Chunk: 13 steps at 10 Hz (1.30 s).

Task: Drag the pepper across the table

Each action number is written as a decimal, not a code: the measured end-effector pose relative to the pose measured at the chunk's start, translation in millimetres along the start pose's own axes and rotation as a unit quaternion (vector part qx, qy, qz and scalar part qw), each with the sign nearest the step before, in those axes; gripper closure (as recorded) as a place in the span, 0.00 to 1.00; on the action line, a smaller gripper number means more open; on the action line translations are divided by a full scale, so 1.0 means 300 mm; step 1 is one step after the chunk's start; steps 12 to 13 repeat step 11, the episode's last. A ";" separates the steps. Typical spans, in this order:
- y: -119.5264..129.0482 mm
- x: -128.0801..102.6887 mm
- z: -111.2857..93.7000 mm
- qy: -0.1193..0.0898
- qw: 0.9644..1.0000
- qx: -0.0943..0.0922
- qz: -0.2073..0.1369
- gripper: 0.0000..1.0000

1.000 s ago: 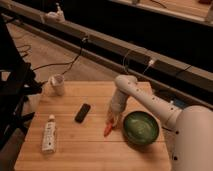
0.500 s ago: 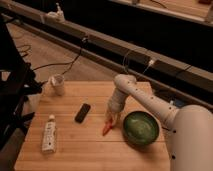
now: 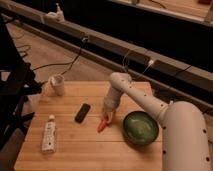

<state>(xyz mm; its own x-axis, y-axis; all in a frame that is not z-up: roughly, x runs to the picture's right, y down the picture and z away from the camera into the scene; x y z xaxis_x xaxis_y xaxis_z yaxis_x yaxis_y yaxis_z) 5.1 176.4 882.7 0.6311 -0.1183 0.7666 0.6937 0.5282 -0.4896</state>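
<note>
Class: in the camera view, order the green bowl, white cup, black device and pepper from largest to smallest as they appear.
1. green bowl
2. white cup
3. black device
4. pepper, though not much smaller than the device.
The tool sits at the pepper's upper end.

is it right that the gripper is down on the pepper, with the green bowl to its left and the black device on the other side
Not quite. The camera view shows the gripper down at the pepper on the table, but the green bowl sits on its right in the picture; the black device is the thing on its left.
</note>
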 end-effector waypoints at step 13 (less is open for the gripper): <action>-0.429 -0.173 0.077 -0.033 0.989 -0.015 -0.142 1.00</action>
